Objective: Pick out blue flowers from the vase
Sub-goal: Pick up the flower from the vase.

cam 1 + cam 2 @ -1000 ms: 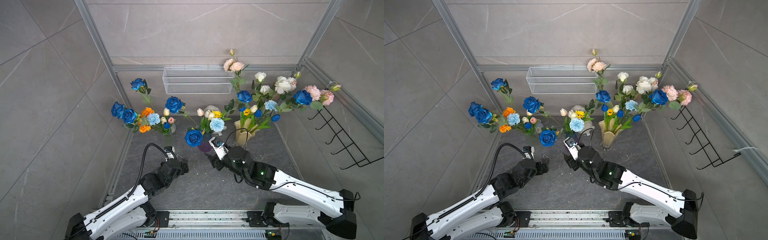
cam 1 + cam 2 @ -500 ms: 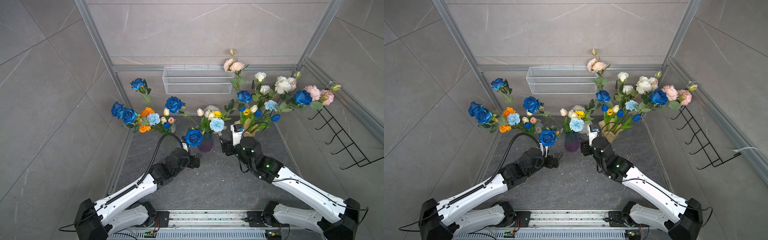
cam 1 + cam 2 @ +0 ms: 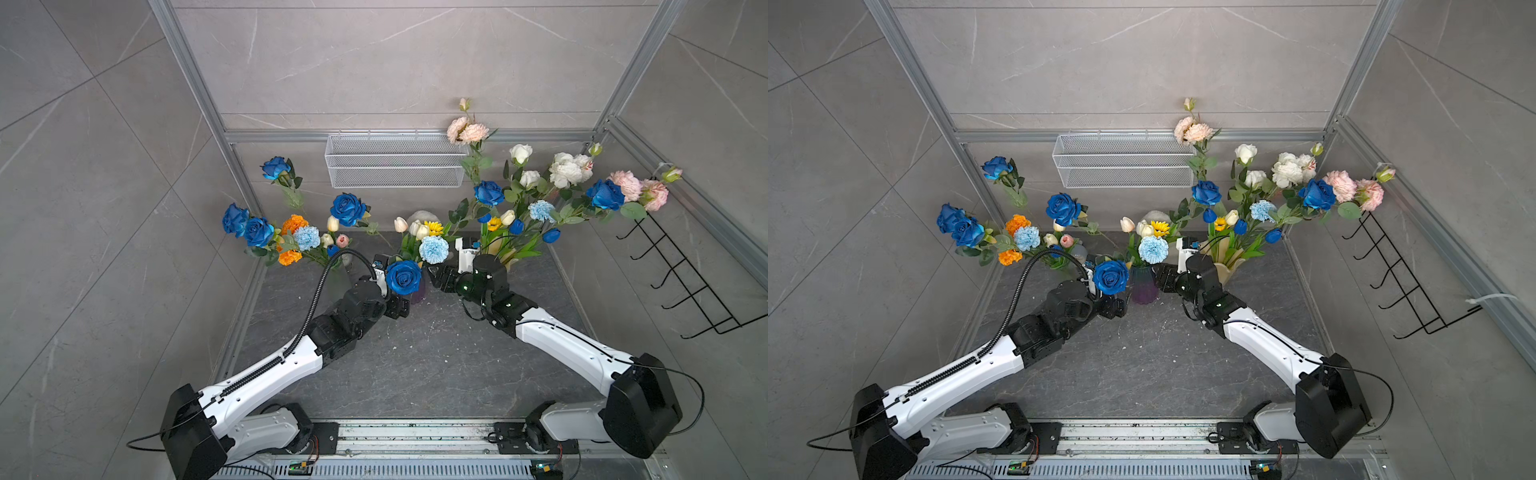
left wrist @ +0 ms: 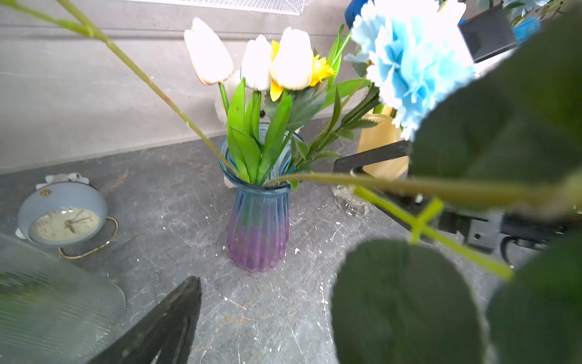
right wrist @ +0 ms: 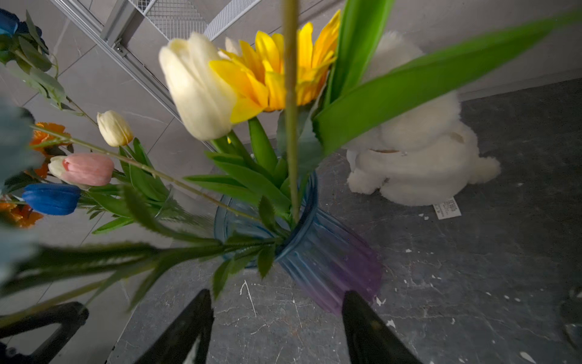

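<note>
The deep-blue artificial rose (image 3: 403,277) and the ruffled pale-blue carnation (image 3: 433,249) stand in the ribbed blue-to-purple glass vase (image 4: 258,220). The right gripper (image 5: 275,293) and left gripper (image 3: 397,308) have jaws apart, empty. We should steady the vase with the right, then close the left low on the rose stem (image 4: 393,184)

The vase (image 3: 1144,289) stands before the plush toy (image 5: 419,151), right of the clock (image 4: 63,217).

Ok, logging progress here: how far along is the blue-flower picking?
Done: nothing I can see; no flower lies on the table. In hand: left gripper and right gripper, both open and empty, flank the blue-purple vase, whose blue rose is not yet pulled. Left: the blue flowers in all three vases.
</note>
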You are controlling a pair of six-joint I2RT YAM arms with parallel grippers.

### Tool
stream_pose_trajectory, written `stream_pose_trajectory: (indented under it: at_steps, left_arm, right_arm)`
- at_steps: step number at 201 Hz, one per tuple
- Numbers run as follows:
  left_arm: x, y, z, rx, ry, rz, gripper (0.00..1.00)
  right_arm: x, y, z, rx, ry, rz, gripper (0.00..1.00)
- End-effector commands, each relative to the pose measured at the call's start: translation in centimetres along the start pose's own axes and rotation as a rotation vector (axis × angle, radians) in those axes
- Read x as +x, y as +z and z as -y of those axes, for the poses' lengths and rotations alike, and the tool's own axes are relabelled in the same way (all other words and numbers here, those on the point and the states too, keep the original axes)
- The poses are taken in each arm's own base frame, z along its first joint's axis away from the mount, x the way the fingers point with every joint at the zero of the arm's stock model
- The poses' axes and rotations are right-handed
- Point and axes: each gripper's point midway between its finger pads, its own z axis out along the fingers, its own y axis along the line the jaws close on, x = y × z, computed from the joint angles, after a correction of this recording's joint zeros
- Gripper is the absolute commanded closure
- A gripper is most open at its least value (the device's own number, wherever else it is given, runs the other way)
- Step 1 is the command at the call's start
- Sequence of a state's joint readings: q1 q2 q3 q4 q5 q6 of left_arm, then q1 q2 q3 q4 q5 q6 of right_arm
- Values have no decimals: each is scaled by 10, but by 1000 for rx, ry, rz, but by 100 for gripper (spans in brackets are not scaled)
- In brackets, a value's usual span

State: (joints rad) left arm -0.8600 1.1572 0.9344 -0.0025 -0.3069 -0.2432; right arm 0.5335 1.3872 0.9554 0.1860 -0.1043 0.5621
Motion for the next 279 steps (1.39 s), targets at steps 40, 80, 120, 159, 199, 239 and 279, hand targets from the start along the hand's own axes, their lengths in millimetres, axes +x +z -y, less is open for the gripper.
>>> stream_pose_trajectory:
  at_steps: [40, 80, 120, 159, 199, 239, 279]
  left_arm:
    - [-55, 10, 6, -36, 58, 165, 11]
    - [-70, 17, 9, -49, 91, 218, 14]
    - [-83, 25, 13, -61, 148, 263, 15]
    - [-91, 35, 17, -68, 176, 290, 16]
    - [-100, 33, 17, -77, 192, 341, 32]
    - [-107, 33, 24, -52, 218, 344, 56]
    - [-116, 27, 33, -2, 228, 352, 83]
  right_arm:
    - [-18, 27, 0, 16, 38, 28, 42]
    - [-23, 35, 6, 65, 25, 24, 44]
    - [-22, 44, 12, 93, 22, 5, 45]
    - [-17, 48, 14, 98, -7, -17, 45]
    - [-8, 57, 14, 86, -27, -56, 45]
    - [-7, 59, 13, 75, -35, -60, 45]
    - [-5, 62, 12, 86, -58, -76, 45]
